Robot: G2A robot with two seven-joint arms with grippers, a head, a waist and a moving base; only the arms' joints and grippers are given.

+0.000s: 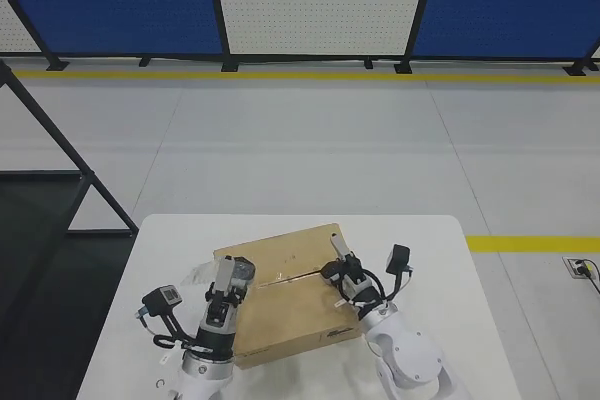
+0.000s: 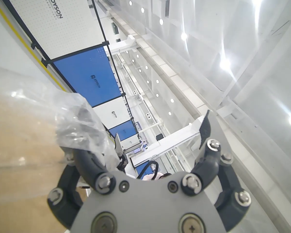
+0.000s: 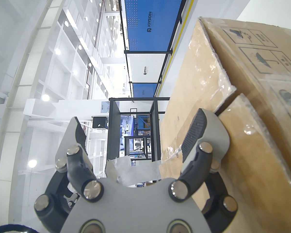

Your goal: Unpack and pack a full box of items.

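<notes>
White desk (image 1: pixel 450 300) w/ a big brown cardboard box (image 1: pixel 280 310) sat mid-desk, flaps shut, shiny clear tape across the top. Left hand (image 2: pixel 161 133) is by the box's left side, spread wide & gripping nothing, tho crumpled clear film (image 2: pixel 80 120) drapes over one finger. Right hand (image 3: pixel 138 122) is at the right side, also wide open & empty, one pad (image 3: pixel 194 132) touching the box by the flap seam (image 3: pixel 229 100). A tape scrap (image 3: pixel 128 170) sits near its base. Box looks stiff, prob heavy if full, taped top slippery imo. Best grab is a flap edge at the seam.
</notes>
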